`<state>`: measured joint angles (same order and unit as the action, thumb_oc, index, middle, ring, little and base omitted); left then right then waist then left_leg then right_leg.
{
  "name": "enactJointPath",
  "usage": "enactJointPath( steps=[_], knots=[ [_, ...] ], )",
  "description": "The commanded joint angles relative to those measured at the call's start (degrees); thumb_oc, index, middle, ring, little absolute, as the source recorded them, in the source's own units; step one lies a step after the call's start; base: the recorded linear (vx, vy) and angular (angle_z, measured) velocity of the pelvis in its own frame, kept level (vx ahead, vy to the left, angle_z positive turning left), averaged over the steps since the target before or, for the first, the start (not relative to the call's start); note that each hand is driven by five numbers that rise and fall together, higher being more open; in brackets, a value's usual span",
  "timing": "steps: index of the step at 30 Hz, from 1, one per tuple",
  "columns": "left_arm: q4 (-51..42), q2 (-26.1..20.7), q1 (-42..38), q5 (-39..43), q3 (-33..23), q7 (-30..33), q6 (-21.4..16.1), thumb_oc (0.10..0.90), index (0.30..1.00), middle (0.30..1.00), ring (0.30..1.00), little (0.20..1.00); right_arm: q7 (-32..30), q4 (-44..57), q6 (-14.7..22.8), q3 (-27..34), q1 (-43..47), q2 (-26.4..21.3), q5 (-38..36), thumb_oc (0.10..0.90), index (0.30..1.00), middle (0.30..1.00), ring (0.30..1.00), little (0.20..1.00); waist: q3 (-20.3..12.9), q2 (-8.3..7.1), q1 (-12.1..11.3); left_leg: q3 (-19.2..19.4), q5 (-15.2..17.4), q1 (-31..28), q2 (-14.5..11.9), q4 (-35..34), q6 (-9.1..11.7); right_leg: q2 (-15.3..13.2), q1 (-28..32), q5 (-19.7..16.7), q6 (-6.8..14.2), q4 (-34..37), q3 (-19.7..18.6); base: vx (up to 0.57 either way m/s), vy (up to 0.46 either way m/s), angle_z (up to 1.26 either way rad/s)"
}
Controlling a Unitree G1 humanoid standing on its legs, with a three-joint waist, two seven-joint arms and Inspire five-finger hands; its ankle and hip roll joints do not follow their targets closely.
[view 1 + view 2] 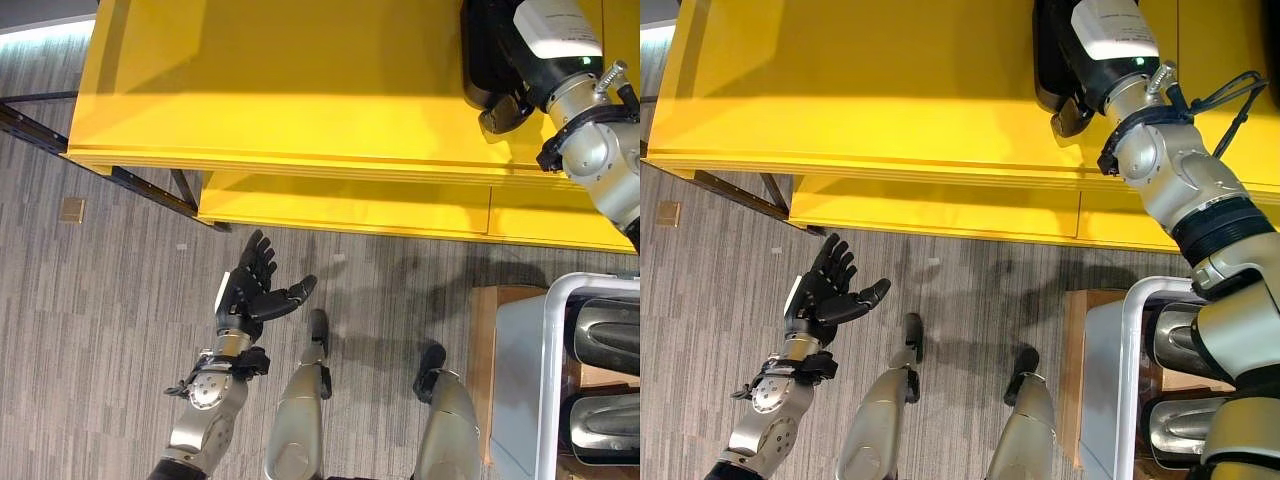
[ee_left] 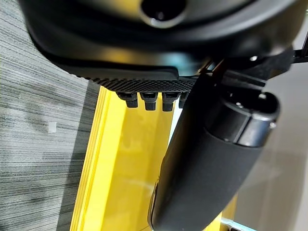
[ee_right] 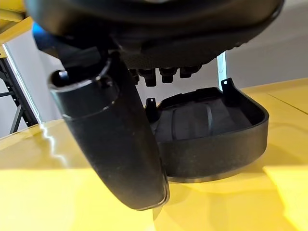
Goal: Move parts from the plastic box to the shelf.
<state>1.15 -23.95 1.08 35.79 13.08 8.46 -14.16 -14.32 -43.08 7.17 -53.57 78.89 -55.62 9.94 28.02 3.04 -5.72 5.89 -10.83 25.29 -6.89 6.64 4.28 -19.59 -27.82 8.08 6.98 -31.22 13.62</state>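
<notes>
The black part (image 3: 211, 139) lies on the yellow shelf (image 1: 280, 90), just past the right hand (image 1: 1065, 115) (its grip can't be told). The left hand (image 1: 250, 290) hangs open over the floor.

Your silver-grey left arm holds its dark left hand (image 1: 252, 290) low with fingers spread; your right hand (image 3: 144, 91) extends forward, fingers straight.

A: Lighting: bright, even, from overhead. Glare streaks on the yellow shelf (image 3: 57, 149); soft shadows on the grey floor (image 1: 380, 280) beneath it.

B: Focus: the right hand (image 3: 115, 144) is soft up close; the black part (image 3: 211, 139) is sharper.
</notes>
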Motion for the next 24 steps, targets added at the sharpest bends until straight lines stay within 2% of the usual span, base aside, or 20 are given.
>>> enactJointPath(
  steps=[1,12,24],
  knots=[
    [-9.36,-4.01,0.02,1.25,-4.04,-0.08,-6.84,0.900,1.000,1.000,1.000,1.000,-4.68,0.39,1.09,-1.33,13.89,-3.53,-2.10,0.900,1.000,1.000,1.000,1.000,-1.24,-2.84,-1.77,-1.70,10.88,-1.02,-3.94,7.77,2.97,0.26,3.53,-6.25,0.45,8.86,-2.15,0.00,0.000,0.00],
    [-9.02,-4.18,-0.06,0.85,-3.99,0.01,-6.76,0.900,1.000,1.000,1.000,1.000,-4.89,0.21,1.12,-2.31,15.05,-5.66,-2.30,0.900,1.000,1.000,1.000,1.000,-1.52,-3.15,-1.87,-2.22,10.94,-0.11,-3.58,7.65,2.84,0.26,3.32,-5.82,0.40,8.70,-1.71,0.02,-0.007,0.02],
    [-9.09,-4.43,0.22,1.06,-4.86,0.45,-7.31,0.900,1.000,1.000,1.000,1.000,-5.13,-0.66,1.23,-3.34,16.55,-5.28,-2.56,0.900,1.000,1.000,1.000,1.000,-1.35,-3.53,-2.12,-2.49,11.62,1.01,-3.50,9.00,2.60,0.33,2.11,-5.61,0.30,7.48,-2.05,0.00,-0.001,0.01]
  ],
)
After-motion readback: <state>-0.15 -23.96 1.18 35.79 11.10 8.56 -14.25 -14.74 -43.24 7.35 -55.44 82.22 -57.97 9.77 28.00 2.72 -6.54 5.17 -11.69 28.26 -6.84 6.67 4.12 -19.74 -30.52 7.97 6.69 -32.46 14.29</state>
